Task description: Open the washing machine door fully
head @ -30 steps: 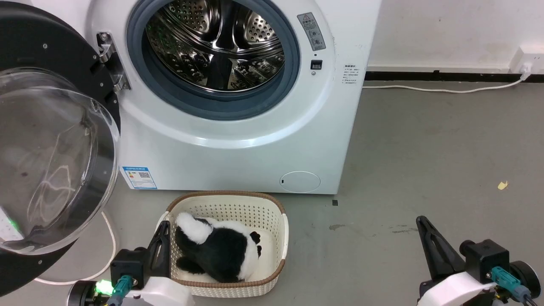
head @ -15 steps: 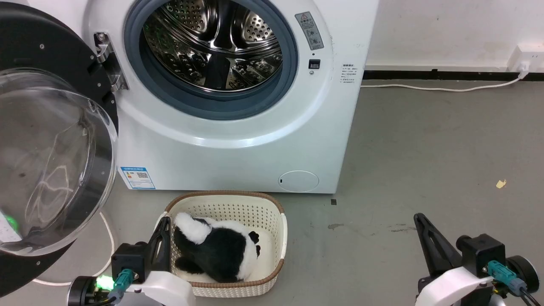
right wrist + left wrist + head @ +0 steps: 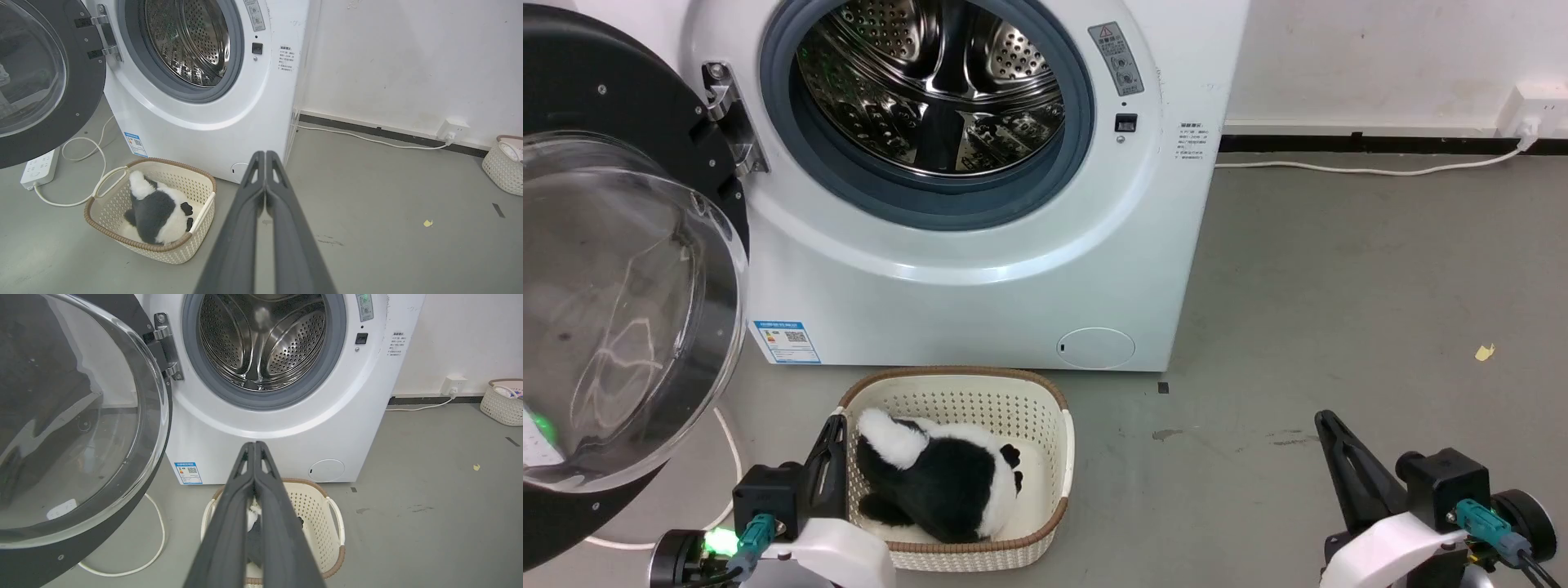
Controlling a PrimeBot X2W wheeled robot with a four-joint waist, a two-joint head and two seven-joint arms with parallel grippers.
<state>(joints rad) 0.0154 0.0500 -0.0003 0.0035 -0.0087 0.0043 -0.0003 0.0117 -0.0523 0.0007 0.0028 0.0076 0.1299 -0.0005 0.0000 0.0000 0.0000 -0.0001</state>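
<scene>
The left gripper [image 3: 254, 446], with two long dark fingers, has its tips pressed together and holds nothing, near the cream perforated plastic basket [image 3: 322, 506]. The right gripper [image 3: 265, 153] is closed in the same way and is empty, over the grey floor [image 3: 388, 204]. The round glossy black washing machine door [image 3: 613, 90] stands swung wide open, left of the white boxy washing machine [image 3: 980, 286].
</scene>
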